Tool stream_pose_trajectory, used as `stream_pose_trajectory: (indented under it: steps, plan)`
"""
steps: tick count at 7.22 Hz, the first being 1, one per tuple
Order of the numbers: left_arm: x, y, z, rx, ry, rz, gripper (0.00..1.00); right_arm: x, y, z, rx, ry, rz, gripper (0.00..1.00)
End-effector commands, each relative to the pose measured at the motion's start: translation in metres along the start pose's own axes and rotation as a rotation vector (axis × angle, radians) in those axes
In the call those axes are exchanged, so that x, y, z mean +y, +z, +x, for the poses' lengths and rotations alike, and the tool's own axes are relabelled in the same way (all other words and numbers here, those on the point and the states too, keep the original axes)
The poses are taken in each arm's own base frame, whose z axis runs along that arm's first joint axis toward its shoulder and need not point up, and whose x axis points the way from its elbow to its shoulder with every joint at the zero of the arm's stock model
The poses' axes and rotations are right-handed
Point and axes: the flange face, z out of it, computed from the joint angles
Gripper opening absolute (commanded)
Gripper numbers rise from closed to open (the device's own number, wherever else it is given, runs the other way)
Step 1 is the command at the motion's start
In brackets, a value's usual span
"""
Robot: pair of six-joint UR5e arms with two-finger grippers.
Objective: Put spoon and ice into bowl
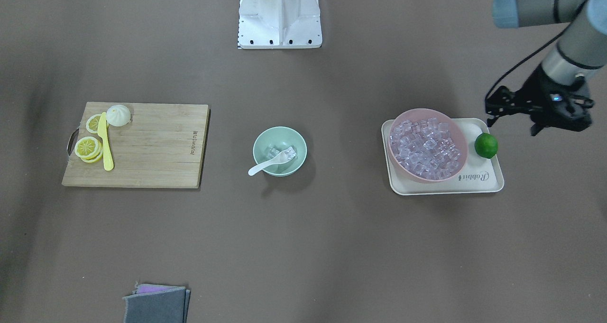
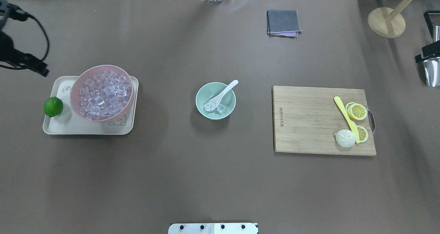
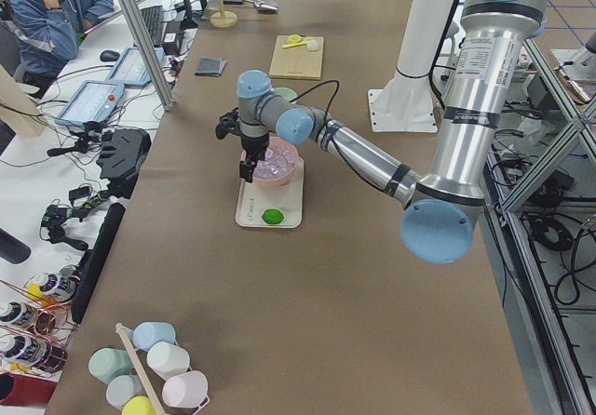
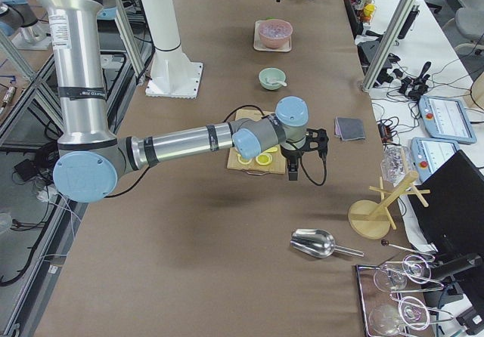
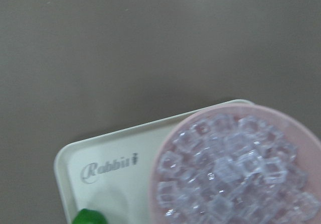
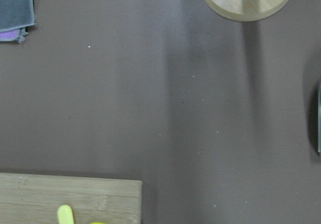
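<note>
Brown table (image 2: 220,179): spoon (image 2: 227,89) and ice (image 2: 221,107) (few cubes) in bowl (image 2: 199,102)

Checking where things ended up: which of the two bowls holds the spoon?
The mint-green bowl alone mid-table: the spoon leans in it over a few ice cubes. The larger pink bowl on the tray holds just ice.

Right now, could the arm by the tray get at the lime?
Probably yes. The left gripper hangs just beyond one end of the tray, and the lime sits uncovered at that same end. The pink bowl stands on the lime's far side, so nothing seems to block it.
</note>
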Motion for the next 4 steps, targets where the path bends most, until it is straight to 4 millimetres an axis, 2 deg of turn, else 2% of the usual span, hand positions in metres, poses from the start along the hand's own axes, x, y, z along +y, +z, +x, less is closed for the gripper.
stream_pose_trajectory:
  steps: [1, 2, 3, 4]
  plan:
    - [0.068, -0.007, -0.122, -0.042, 0.039, -0.021, 0.98, 0.001, 0.001, 0.065, 0.034, -0.076, -0.015, 1.0]
    - [0.098, 0.008, -0.157, -0.054, -0.029, -0.055, 0.98, 0.003, -0.002, 0.099, 0.044, -0.099, -0.017, 1.0]
    - [0.111, 0.022, -0.196, -0.063, -0.07, -0.041, 0.98, 0.004, -0.002, 0.115, 0.044, -0.1, -0.021, 1.0]
    - [0.132, 0.045, -0.215, -0.053, -0.062, -0.013, 0.98, 0.004, -0.003, 0.117, 0.043, -0.092, -0.024, 1.0]
